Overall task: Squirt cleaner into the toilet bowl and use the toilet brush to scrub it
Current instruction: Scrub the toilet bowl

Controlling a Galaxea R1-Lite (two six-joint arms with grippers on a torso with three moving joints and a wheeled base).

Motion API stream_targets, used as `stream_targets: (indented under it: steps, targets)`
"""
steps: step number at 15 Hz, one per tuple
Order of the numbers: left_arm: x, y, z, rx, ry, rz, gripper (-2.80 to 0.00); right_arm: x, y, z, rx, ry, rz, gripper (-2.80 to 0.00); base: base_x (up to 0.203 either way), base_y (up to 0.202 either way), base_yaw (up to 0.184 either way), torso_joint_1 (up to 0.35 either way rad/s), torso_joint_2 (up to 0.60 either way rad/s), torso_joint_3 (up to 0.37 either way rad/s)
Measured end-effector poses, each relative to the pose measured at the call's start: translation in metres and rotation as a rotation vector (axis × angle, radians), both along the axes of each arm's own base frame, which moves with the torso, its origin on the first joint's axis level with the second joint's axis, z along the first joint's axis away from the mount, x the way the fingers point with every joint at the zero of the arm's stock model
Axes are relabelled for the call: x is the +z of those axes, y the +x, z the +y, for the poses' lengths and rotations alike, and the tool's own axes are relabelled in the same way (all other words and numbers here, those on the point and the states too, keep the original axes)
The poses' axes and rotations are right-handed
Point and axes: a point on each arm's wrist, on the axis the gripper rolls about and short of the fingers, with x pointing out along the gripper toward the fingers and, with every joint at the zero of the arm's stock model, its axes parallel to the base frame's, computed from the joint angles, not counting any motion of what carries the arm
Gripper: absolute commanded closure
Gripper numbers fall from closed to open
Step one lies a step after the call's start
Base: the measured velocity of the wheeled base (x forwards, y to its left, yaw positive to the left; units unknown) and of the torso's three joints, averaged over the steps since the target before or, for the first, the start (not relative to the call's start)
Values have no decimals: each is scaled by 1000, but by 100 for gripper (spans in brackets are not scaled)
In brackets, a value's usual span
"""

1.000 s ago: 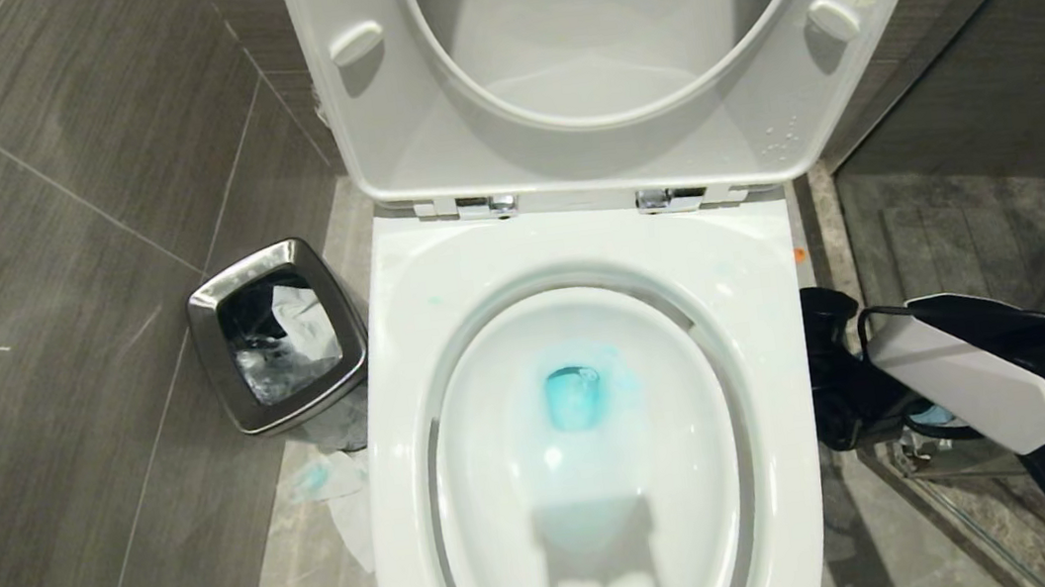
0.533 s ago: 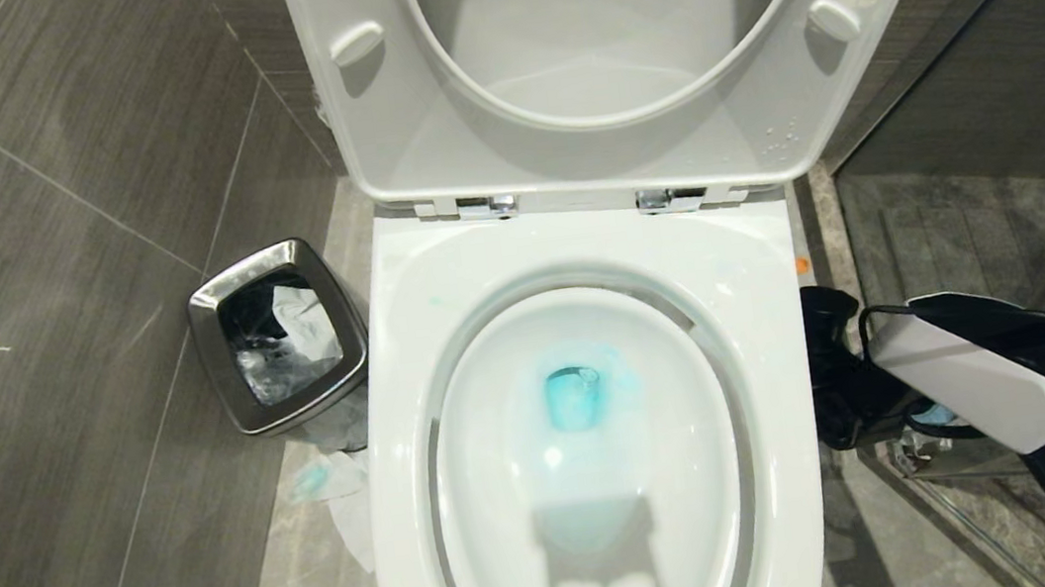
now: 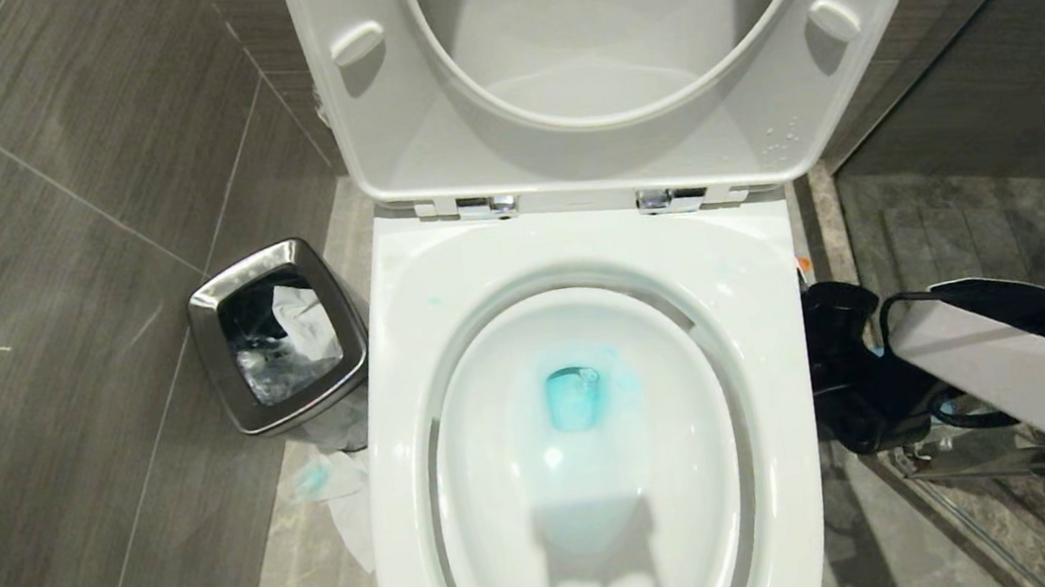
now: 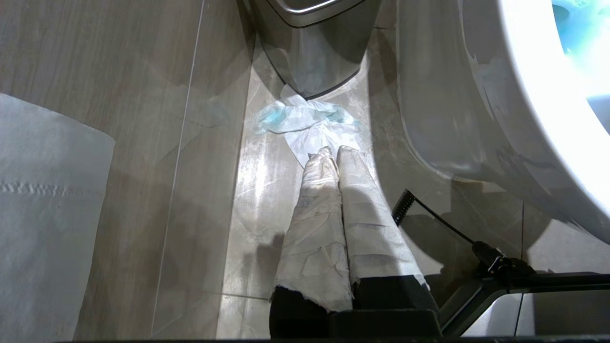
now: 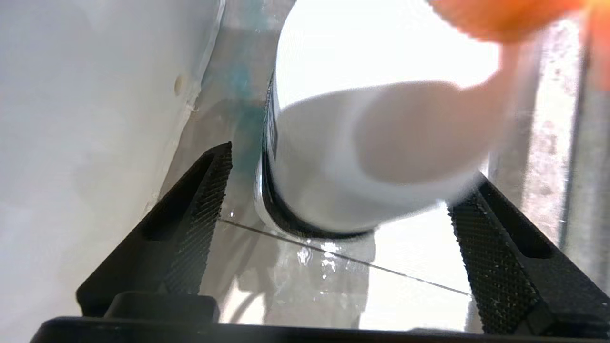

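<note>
The white toilet bowl [image 3: 503, 455] stands open with seat and lid raised, and blue cleaner [image 3: 575, 395] colours its water. On the floor to the right of the toilet stands a white cleaner bottle [image 5: 381, 157] with an orange cap [image 5: 500, 16]. My right gripper [image 5: 350, 166] is open around its body, both ribbed black fingers [image 5: 200, 214] apart from it. In the head view that hand [image 3: 846, 373] is low beside the rim. My left gripper [image 4: 331, 152] is shut and empty, its fingers wrapped in white tape, over the floor left of the toilet. The toilet brush is out of view.
A small steel waste bin [image 3: 278, 333] stands left of the toilet, with crumpled blue-stained tissue [image 4: 305, 121] on the floor before it. The toilet's outer wall [image 5: 86, 119] is close beside the right fingers. A metal rail [image 3: 973, 468] runs along the floor at right.
In the head view my right arm has shifted slightly up and to the right beside the toilet. The toilet, the bin and the left arm have not moved.
</note>
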Motion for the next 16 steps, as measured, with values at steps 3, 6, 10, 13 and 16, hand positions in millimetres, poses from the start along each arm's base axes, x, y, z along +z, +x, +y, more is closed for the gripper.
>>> stream_targets:
  steps: [3, 6, 10, 13, 16]
  targets:
    - [0, 0, 0, 0, -2, 0, 0, 6, -16, -1, 1, 0, 1, -280, 0, 0, 0, 0, 0, 0]
    - [0, 0, 0, 0, -3, 0, 0, 15, -36, -4, -1, 1, 2, -280, 0, 0, 0, 0, 0, 0]
    - [0, 0, 0, 0, -3, 0, 0, 33, -67, -8, -32, 2, 11, -280, 0, 0, 0, 0, 0, 0]
    - [0, 0, 0, 0, -4, 0, 0, 47, -89, -7, -38, 6, -2, -280, 0, 0, 0, 0, 0, 0]
    - [0, 0, 0, 0, -3, 0, 0, 58, -109, -7, -44, 9, 9, -280, 0, 0, 0, 0, 0, 0]
